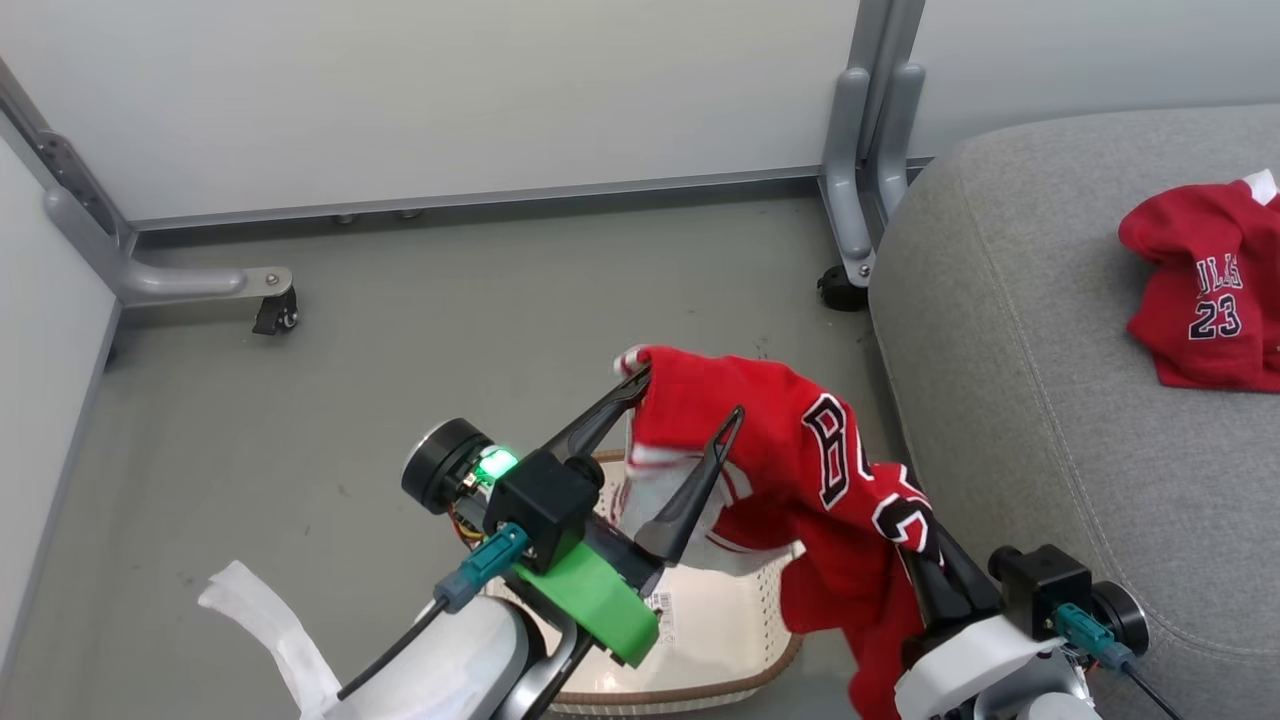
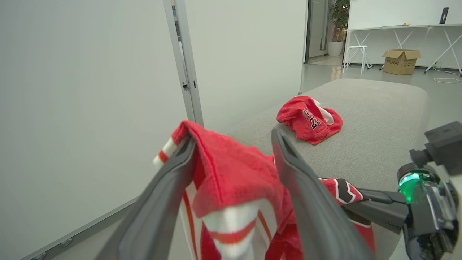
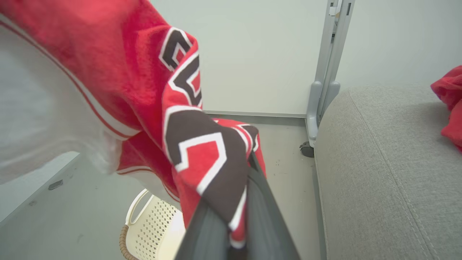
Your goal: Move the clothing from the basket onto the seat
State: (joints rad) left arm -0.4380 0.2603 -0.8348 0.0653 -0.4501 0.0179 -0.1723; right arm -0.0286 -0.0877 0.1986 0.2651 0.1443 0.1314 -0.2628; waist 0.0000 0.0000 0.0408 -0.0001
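A red jersey [image 1: 790, 450] with white-trimmed dark letters hangs in the air above the cream basket [image 1: 720, 640], stretched between my two grippers. My right gripper [image 1: 925, 550] is shut on its lettered end, and the pinch shows close up in the right wrist view [image 3: 247, 173]. My left gripper [image 1: 690, 395] stands open, fingers wide apart, with the striped end of the jersey [image 2: 231, 180] draped over one finger and sagging between them. A second red garment [image 1: 1200, 290] with the number 23 lies crumpled on the grey seat [image 1: 1040, 420] to the right.
The basket sits on grey floor beside the seat's left edge. A grey partition leg with a caster [image 1: 845, 285] stands at the seat's far corner, another caster [image 1: 275, 315] at far left. White wall panels close the back and left. A cardboard box [image 2: 400, 61] sits far off.
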